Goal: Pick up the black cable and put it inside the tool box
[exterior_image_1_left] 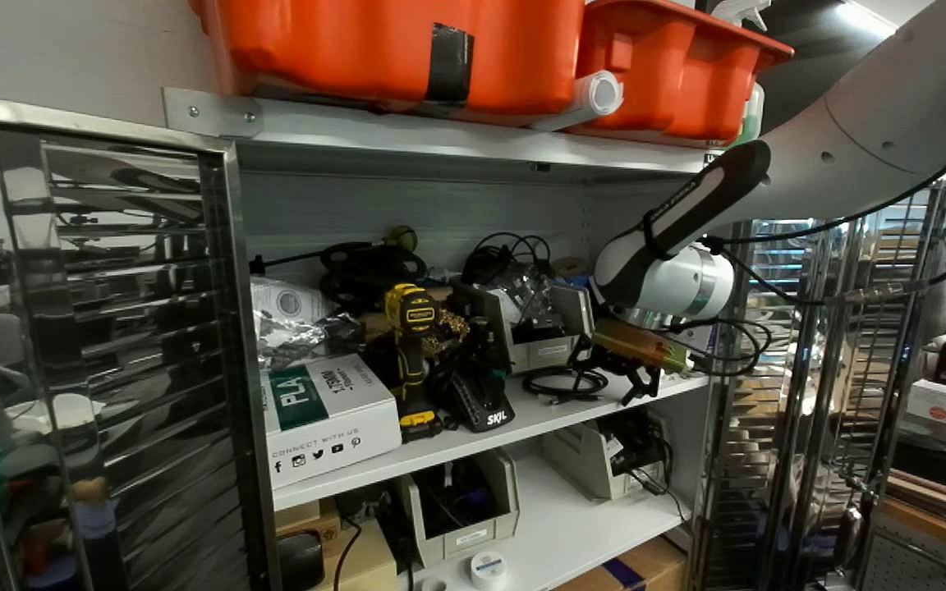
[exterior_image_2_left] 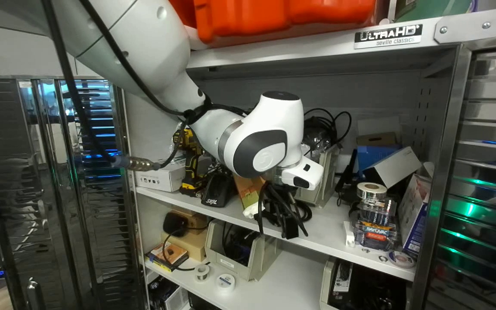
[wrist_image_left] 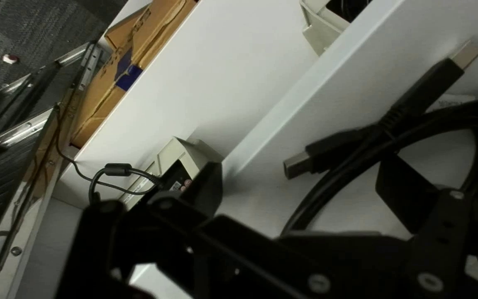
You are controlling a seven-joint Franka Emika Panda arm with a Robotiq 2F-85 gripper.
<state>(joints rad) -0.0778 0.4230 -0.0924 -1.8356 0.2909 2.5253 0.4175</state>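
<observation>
The black cable (exterior_image_1_left: 580, 395) is a coil lying on the middle shelf; it also shows in an exterior view (exterior_image_2_left: 305, 211) behind the gripper. In the wrist view the cable (wrist_image_left: 384, 135) shows two metal-ended plugs and passes across the gap between the fingers. My gripper (wrist_image_left: 303, 182) is open and empty, its fingers apart around part of the cable. In an exterior view the gripper (exterior_image_1_left: 608, 382) hangs low over the shelf beside the coil. A grey bin (exterior_image_1_left: 551, 353) holding cables and bags stands behind the coil; its side shows in an exterior view (exterior_image_2_left: 325, 176). No other tool box is identifiable.
A yellow drill (exterior_image_1_left: 412, 345), a SKIL charger (exterior_image_1_left: 481, 402) and a PLA box (exterior_image_1_left: 333, 419) stand along the shelf. Battery packs (exterior_image_2_left: 375, 230) stand at its other end. An upper shelf (exterior_image_1_left: 473, 139) overhangs. Lower bins (exterior_image_1_left: 473, 533) sit below the shelf edge.
</observation>
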